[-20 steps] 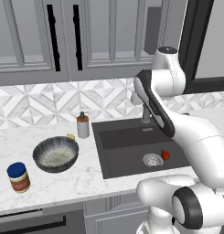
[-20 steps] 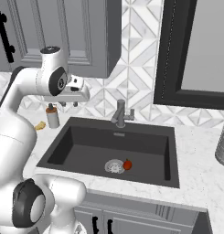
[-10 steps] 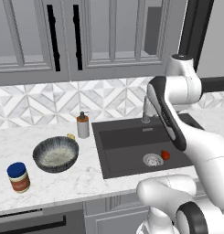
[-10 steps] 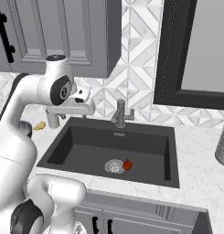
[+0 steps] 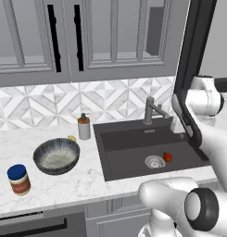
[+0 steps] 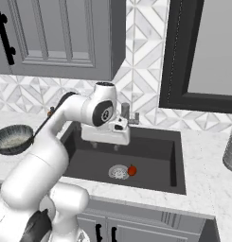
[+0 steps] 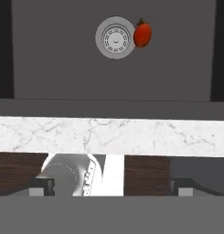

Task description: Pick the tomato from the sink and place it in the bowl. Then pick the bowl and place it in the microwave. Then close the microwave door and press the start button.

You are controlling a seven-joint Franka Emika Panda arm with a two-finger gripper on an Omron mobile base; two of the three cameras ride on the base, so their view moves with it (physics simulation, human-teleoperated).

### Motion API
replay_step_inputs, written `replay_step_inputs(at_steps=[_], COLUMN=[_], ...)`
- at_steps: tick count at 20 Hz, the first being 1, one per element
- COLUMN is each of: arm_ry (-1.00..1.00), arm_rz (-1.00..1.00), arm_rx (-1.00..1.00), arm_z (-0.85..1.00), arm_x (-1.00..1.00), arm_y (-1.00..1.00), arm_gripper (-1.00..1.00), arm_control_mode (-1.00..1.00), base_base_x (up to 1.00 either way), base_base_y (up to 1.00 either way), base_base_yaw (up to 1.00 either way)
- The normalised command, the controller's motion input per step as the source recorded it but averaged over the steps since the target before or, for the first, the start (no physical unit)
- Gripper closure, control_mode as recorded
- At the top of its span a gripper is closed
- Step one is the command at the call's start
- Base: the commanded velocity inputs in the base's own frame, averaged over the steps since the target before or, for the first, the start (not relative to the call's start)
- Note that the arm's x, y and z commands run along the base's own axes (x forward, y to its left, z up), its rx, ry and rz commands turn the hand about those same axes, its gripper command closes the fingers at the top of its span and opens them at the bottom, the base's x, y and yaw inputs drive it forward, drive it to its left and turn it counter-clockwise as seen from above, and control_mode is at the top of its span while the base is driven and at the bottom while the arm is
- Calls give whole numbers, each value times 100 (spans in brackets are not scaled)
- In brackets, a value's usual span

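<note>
Right base view shows the gripper [image 6: 106,146] hanging over the front of the sink [image 6: 150,177], its two short fingers pointing down and set wide apart with nothing between them. It sits above the basin floor, clear of the walls, with the faucet [image 6: 128,115] well behind it. Below and farther toward the back lies the tomato [image 6: 132,170], resting on the dark floor and touching the right side of the round drain [image 6: 119,172]. Open floor stretches to the tomato's right as far as the sink wall.

Hand view looks down past the front sink wall: the tomato [image 7: 142,34] sits against the drain [image 7: 114,37], and the marble counter [image 7: 109,136] edge crosses as a pale band nearer the camera.

Left base view gives the wider layout. The sink [image 5: 112,157] is bordered by counter [image 5: 78,185] on its left, where the bowl [image 5: 56,156] stands well apart from the basin. A jar with a blue lid [image 5: 19,179] stands near the counter's front edge, left of the bowl, and a soap bottle [image 5: 84,127] stands at the back, just beside the sink's corner. The tomato [image 5: 167,157] shows red beside the drain [image 5: 154,161]. A window frame [image 5: 194,46] rises dark above the sink's right end.

No writing can be read; the jar's label is too small to make out.
</note>
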Motion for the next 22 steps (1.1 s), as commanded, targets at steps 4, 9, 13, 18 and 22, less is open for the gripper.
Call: replay_step_inputs(at_steps=[4,9,13,18,22], arm_ry=[0,-7,-1,-2,-5], arm_rz=[0,0,1,4,11], arm_rx=[21,18,2,3,13], arm_z=[-61,-50,-48,-47,-51], arm_x=[28,47,69,52,12], arm_y=[-87,-45,-13,-18,-5], arm_gripper=[-100,-100,-100,-100,-100], arm_control_mode=[-100,-100,-100,-100,-100], base_base_x=[0,0,0,0,0], base_base_y=[0,0,0,0,0], base_base_yaw=[0,0,0,0,0])
